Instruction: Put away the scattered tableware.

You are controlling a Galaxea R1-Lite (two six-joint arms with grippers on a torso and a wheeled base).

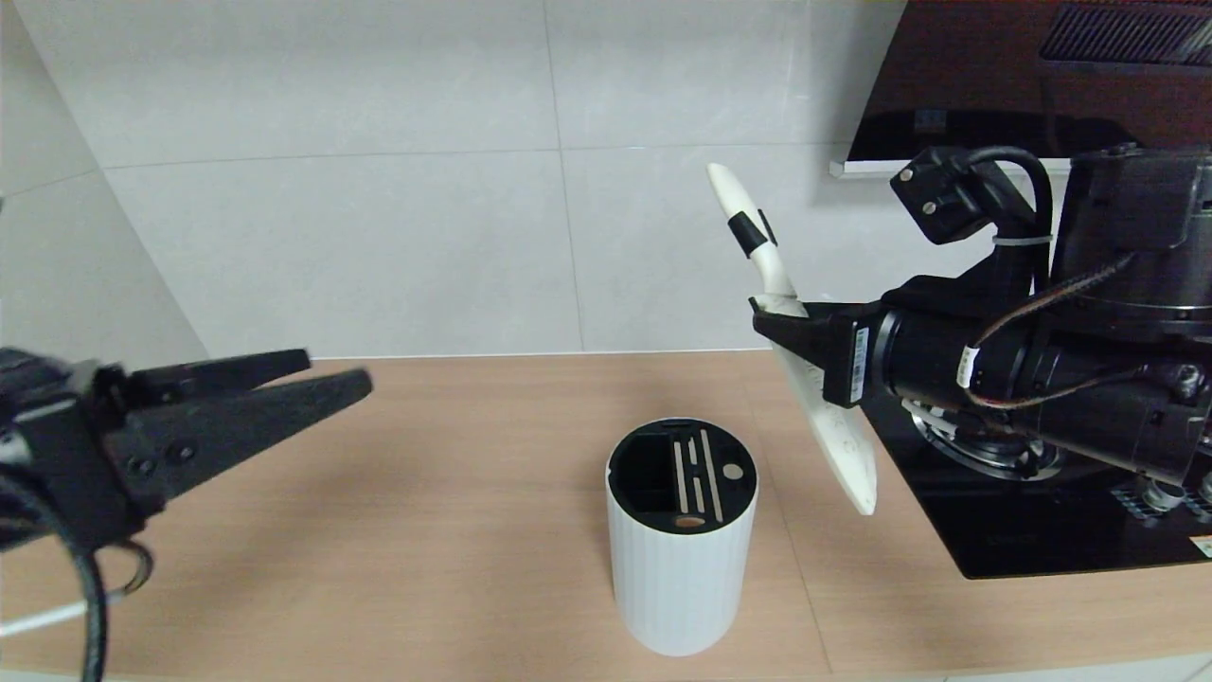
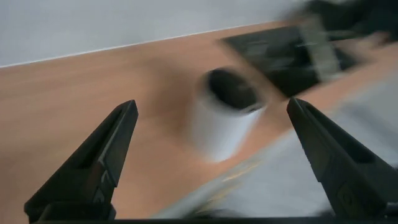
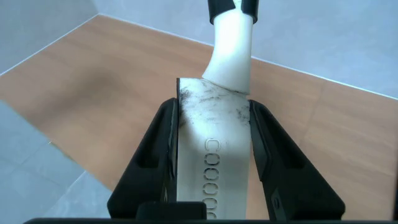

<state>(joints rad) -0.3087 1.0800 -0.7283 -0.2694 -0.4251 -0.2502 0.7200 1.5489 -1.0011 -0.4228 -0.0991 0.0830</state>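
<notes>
1. Although the left gripper (image 1: 339,371) sits farthest to the robot's left, it holds nothing. Its fingers are spread apart and it hangs above the wooden counter (image 1: 426,493), well apart from the holder.
2. The white ribbed holder (image 1: 682,568) stands upright on the counter in the middle, between the two arms. Its black top faces up and shows a square opening and several narrow slots (image 1: 701,466).
3. To the right of the holder and higher up, the right gripper (image 3: 212,106) is clamped on the white knife (image 1: 838,436). The jaws press on the two edges of the blade, just below where it meets the handle.
4. The knife's long axis is tilted, not plumb. The handle end rises up and towards the robot's left against the wall tiles. The blade tip points down and to the right, above the counter's strip beside the black cooktop (image 1: 1023,540).
5. This is the relation the coming move likely turns on. The tip lies to the right of the slots and above them, and it leans away from the holder. I judge that the right arm, the nearer and loaded one, would have to carry the knife leftwards. It would also have to swing the blade closer to vertical so the tip lines up over a slot before going down.
6. A tilted entry could catch the blade on the slot's edge or tip the holder over.
</notes>
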